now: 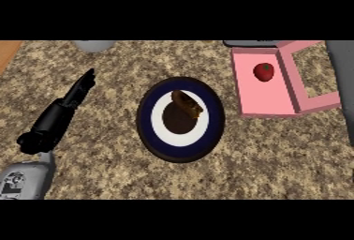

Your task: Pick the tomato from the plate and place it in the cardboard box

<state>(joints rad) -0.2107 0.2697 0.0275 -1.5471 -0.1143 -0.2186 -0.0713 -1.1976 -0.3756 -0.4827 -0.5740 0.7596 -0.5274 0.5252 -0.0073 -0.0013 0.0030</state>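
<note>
Nearest: grey left forearm with black left hand [69, 101], fingers straight and empty, lying on speckled stone counter [97, 154] left of dark blue-and-white round plate [153, 136]. Brown food piece [187, 104] on plate. Small red tomato [263, 71] already inside pink open box [266, 96], well right of hand. Right hand unseen; only grey strip at right edge.

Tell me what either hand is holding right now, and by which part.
Nothing is held. The left hand lies open with straight fingers, and the small red tomato sits free inside the pink cardboard box. The right hand is out of view.
</note>
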